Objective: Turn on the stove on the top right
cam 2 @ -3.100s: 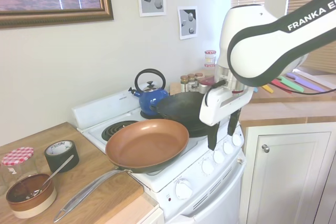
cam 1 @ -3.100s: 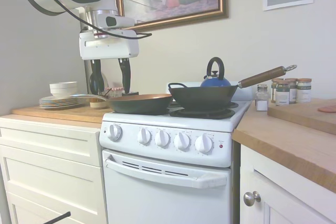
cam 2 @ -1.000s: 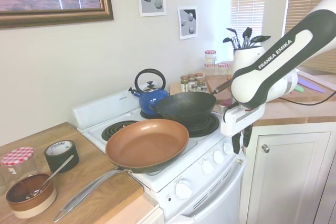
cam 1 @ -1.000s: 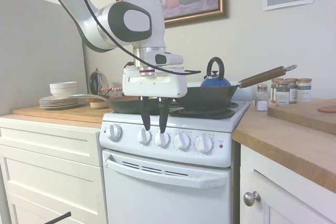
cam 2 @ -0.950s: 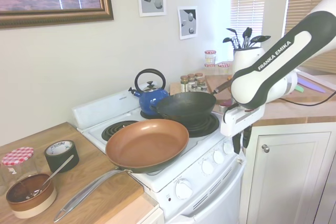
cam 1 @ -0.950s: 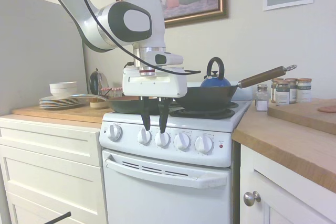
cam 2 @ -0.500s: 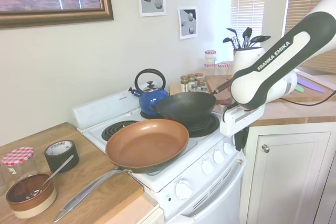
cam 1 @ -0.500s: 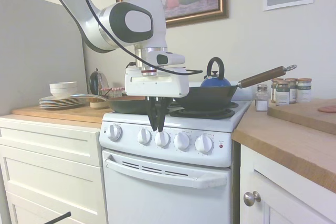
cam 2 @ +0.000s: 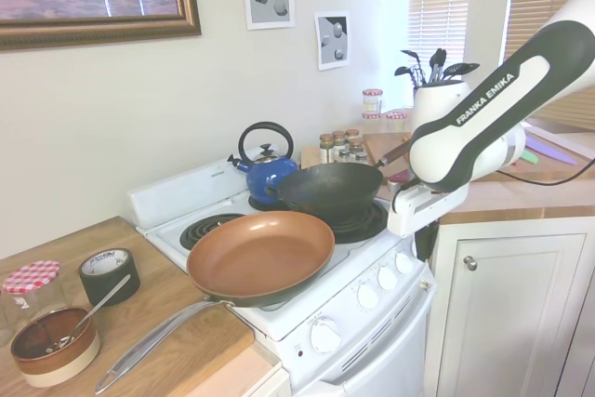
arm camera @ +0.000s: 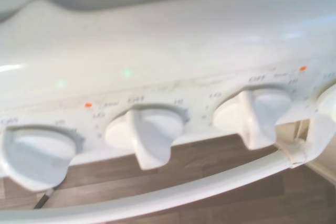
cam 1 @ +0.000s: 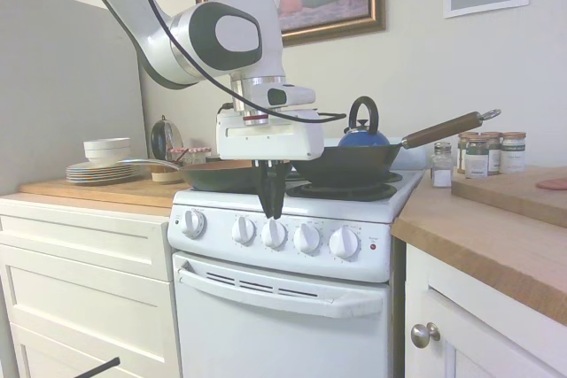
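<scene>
**Closed gripper hangs above the knob row, no knob turned yet**

The gripper (cam 1: 271, 204) has its two dark fingers (cam 1: 267, 190) pressed together into a single point, holding nothing. The tip hangs just above the row of knobs on the stove (cam 1: 283, 307), over the third knob (cam 1: 274, 235) counted from the left end of that row. Whether the tip touches the panel cannot be told; in the first exterior view it seems to stop just short of the knob tops. In the second exterior view the gripper body (cam 2: 414, 208) sits at the stove's front edge and the fingers are mostly hidden behind it.

The wrist view looks down on the control panel from close by. Two knobs (arm camera: 144, 135) (arm camera: 257, 115) have their ridges lined up with the "OFF" print above them, so those burners appear to be off.

On the stove top, a copper pan (cam 2: 263, 255) rests on a front burner, a black wok (cam 1: 345, 164) with a wooden handle sits beside it, and a blue kettle (cam 1: 363, 135) stands behind the wok. The small red light (cam 1: 373, 245) lies at the far end of the knob row from the gripper.

The task looks barely begun: the arm has reached the panel, but picking the right knob, gripping it and turning it all remain.
</scene>
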You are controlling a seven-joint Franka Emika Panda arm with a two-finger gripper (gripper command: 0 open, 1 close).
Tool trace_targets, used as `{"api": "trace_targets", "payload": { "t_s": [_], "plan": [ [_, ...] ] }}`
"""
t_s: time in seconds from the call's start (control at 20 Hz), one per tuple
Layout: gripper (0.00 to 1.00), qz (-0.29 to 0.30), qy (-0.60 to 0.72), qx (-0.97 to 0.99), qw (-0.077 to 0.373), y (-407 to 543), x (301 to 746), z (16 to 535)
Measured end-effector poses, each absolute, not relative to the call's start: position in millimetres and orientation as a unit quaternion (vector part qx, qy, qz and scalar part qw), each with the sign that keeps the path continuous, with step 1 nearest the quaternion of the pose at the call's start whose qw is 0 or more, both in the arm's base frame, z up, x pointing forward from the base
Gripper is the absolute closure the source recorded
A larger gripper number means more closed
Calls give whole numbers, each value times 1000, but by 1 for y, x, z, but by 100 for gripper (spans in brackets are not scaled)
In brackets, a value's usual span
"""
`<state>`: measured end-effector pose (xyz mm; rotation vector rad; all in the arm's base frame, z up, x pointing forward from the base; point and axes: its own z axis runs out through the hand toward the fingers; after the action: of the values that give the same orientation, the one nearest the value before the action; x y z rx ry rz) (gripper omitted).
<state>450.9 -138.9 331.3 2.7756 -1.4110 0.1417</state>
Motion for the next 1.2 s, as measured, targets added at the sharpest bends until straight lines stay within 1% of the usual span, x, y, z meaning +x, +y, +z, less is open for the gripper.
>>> {"api": "trace_targets", "payload": {
  "t_s": [0.65, 1.2],
  "plan": [
    [100, 42, -463, 885, 27, -161, 484, 310],
    [100, 38, -465, 884, 34, -170, 499, 298]
  ]
}}
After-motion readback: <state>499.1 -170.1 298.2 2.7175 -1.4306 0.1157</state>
